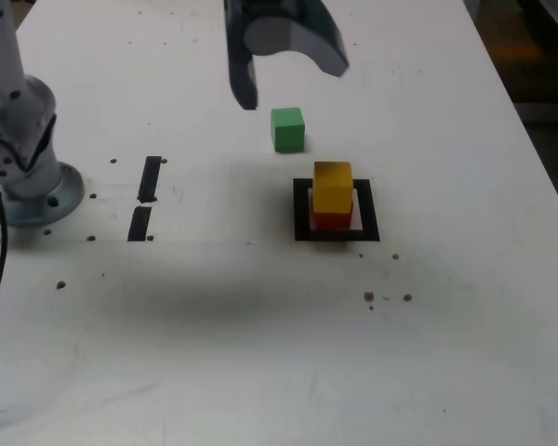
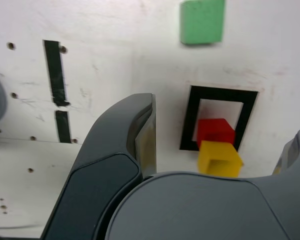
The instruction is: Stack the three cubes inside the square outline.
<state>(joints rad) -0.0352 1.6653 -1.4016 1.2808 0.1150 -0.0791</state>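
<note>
The gripper [image 1: 284, 79] hangs above the white bench [image 1: 260, 353] with its dark fingers [image 1: 245, 79] spread wide and nothing between them. In the wrist view the two fingers stand well apart, and the stack shows in the gap between them, lower down on the bench. The yellow cube [image 1: 332, 189] sits on top of the red cube [image 1: 333, 219], and both rest inside the square outline [image 1: 302, 212] of black tape, the red one touching the white centre. The green cube [image 1: 287, 128] lies alone on the bench, outside the outline and apart from the stack, just below the fingertips in the exterior view and nearer to them than the stack is. Two short black tape strips [image 1: 147, 197] lie end to end toward the exterior view's left of the fingers, near the grey arm base [image 1: 28, 158].
</note>
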